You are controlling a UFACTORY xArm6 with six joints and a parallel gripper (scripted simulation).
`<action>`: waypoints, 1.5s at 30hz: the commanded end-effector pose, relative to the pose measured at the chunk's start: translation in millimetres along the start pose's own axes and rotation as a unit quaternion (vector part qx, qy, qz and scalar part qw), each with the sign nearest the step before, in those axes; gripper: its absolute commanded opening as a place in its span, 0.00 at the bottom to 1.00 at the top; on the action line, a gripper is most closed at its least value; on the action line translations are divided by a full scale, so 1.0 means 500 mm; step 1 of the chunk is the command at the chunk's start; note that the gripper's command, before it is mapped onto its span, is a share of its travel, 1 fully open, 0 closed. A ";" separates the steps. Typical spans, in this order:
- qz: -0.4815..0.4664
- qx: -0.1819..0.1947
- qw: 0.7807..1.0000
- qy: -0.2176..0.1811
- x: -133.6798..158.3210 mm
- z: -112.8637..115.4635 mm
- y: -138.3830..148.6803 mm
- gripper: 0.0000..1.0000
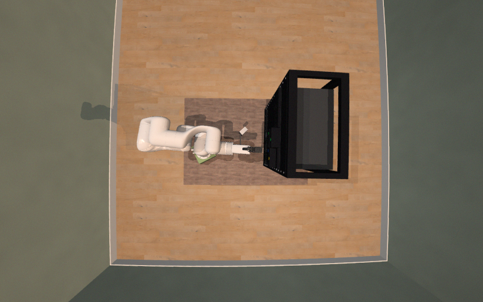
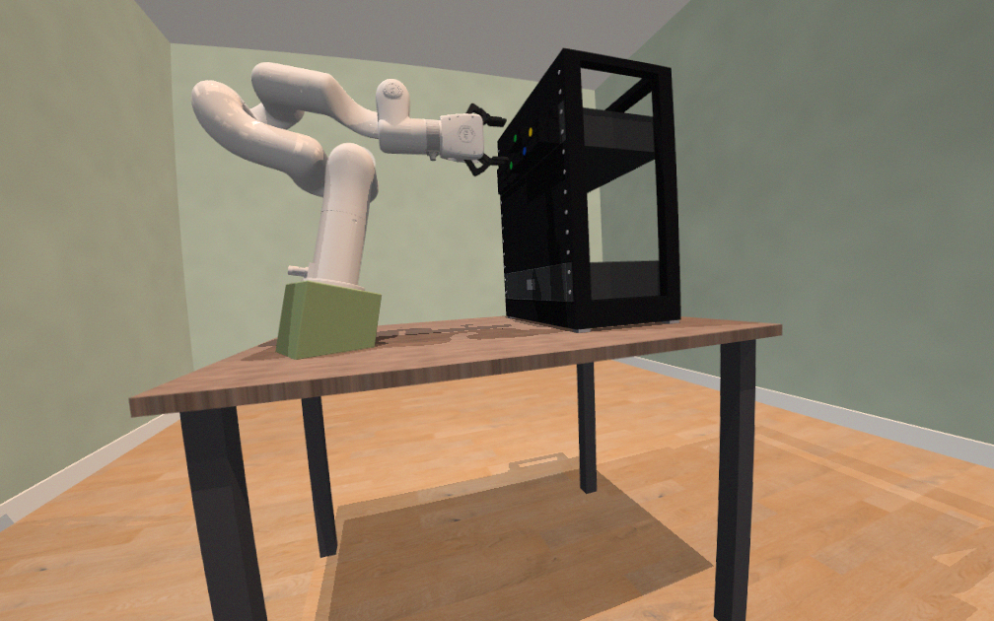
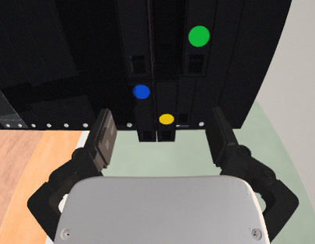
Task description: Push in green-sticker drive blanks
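Note:
The black rack stands on the table with its storage chassis near the top. My gripper is open and empty, level with the chassis front and close to it, with the blue and yellow blanks between the lines of its fingers. The stickers also show in the exterior view, green, yellow, blue and green.
The arm's green base block sits on the wooden table. A small white part of the arm's wrist sticks out beside the gripper. A grey unit sits low in the rack.

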State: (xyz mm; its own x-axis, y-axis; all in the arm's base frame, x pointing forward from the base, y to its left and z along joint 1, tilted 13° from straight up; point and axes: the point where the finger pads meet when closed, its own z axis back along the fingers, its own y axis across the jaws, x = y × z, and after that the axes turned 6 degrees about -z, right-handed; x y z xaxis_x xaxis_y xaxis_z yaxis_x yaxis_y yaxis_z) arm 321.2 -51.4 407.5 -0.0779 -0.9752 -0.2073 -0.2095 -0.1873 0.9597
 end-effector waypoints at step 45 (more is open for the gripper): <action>-0.002 0.000 1.000 0.014 0.069 -0.003 0.002 1.00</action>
State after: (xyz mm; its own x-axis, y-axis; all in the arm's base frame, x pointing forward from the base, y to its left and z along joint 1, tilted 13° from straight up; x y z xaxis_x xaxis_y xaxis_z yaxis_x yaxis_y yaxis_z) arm 319.7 -85.6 399.7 -0.0512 -0.9770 -0.2068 -0.2067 -0.1923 0.9593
